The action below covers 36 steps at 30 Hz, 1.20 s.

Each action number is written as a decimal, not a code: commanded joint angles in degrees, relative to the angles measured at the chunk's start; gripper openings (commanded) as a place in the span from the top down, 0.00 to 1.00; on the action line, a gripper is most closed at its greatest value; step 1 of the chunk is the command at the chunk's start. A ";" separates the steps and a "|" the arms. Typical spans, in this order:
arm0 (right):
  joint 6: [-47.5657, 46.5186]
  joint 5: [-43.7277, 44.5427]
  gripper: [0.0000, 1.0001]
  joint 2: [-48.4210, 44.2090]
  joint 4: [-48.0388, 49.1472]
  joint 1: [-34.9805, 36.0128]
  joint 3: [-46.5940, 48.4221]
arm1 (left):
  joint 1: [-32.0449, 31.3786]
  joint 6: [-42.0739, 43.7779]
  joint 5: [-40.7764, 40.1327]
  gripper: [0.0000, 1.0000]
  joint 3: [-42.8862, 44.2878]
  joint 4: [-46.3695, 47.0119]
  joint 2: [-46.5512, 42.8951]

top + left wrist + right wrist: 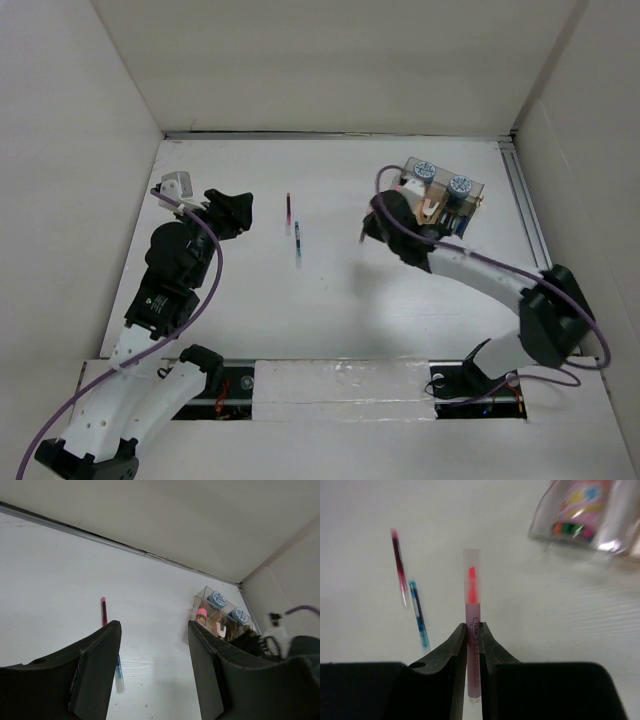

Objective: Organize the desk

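Note:
The desk (330,320) is a white tabletop inside white walls. A red pen (288,210) and a blue pen (297,243) lie end to end near its middle. My right gripper (368,228) hangs between the pens and the clear compartment box (445,195). It is shut on a pink highlighter (472,600) with a clear cap, held above the desk and pointing forward out of the gripper (473,627). My left gripper (235,210) is open and empty, left of the pens. From it I see the red pen (104,611) and the blue pen (119,672).
The compartment box (220,612) holds two blue-patterned rolls, a pink item and a white clip. Its corner shows in the right wrist view (585,515). A metal rail (525,210) runs along the desk's right edge. White walls close in the back and sides.

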 commanded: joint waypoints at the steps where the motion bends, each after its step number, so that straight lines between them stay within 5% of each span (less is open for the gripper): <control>1: 3.34 2.11 1.00 -12.14 7.73 -7.43 -6.02 | 0.26 0.59 0.66 0.48 -0.26 2.39 -0.60; 9: 6.87 -4.65 1.00 -17.45 11.34 -32.37 -16.33 | 0.26 0.51 1.19 0.48 -0.35 2.39 -0.60; 15: 4.23 -10.28 1.00 -13.40 10.47 -40.31 -13.34 | 0.26 0.59 0.84 0.48 -0.43 2.48 -0.51; 21: 3.35 -13.10 1.00 -11.81 9.23 -42.96 -13.07 | 0.26 0.77 1.02 0.48 -0.17 2.48 0.19; 27: 2.64 -16.08 0.68 -10.58 8.61 -43.48 -12.37 | 0.26 0.68 0.93 0.48 -0.17 2.12 0.28; 30: 2.56 -15.47 0.64 -11.54 7.56 -43.48 -11.93 | 0.26 0.59 0.58 0.48 0.00 2.39 0.28; 33: 2.47 -16.70 0.64 -15.05 9.66 -40.07 -12.72 | 0.26 0.59 0.66 0.48 -0.08 1.95 0.02; 36: 1.51 -17.15 0.94 -16.55 12.04 -32.17 -12.19 | 0.26 0.51 0.57 0.48 0.00 2.39 -0.08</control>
